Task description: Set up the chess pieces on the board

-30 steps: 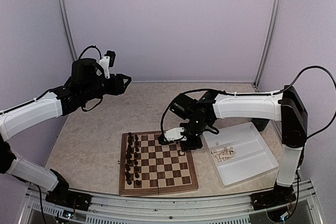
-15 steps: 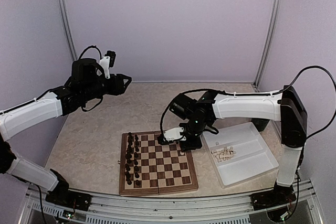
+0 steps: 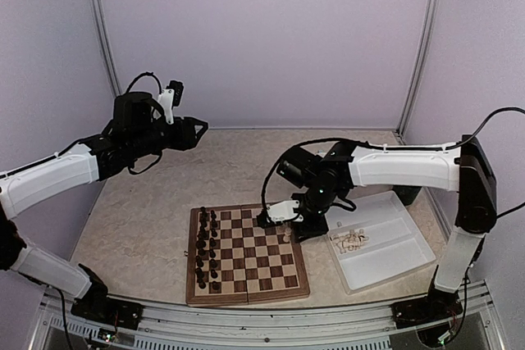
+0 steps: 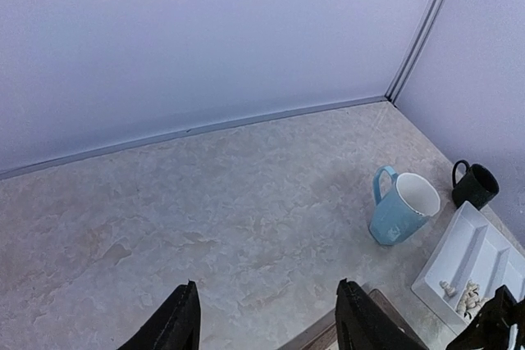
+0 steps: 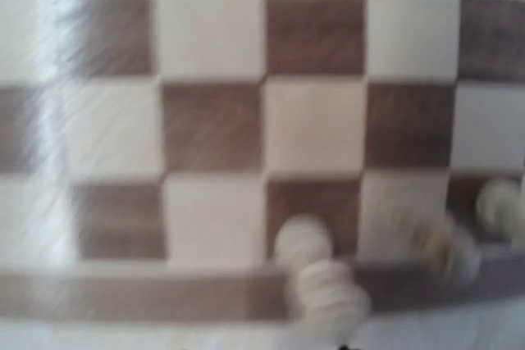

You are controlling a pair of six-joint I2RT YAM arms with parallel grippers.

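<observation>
Top external shows the board (image 3: 262, 256) below and to the left of my right end effector (image 3: 289, 225), which hangs over the board's far right corner. Dark pieces (image 3: 207, 247) fill the two files on the side of the board farthest from that end effector, so I judge that side finished. The cream pieces (image 5: 316, 276) have barely begun. The right wrist view is blurred, but it gives me about three pale shapes directly under the end effector, standing along the board's edge row. One is close to the middle of the view and the others are off to one side. The rest of the cream set lies in a heap (image 3: 351, 241) in the white tray (image 3: 402, 239), on the table just to the right of that end effector.

The right fingers stand part open. Only their tips show, faintly, at the bottom edge of the wrist view, and they are small from above, so I cannot say whether the nearest piece is touched or free.

My left end effector (image 4: 267, 321) is raised well away from the board over bare table, with its fingers apart and nothing between them.

By my reckoning, most of the cream rows are yet to be filled, one piece at a time from the tray.
</observation>
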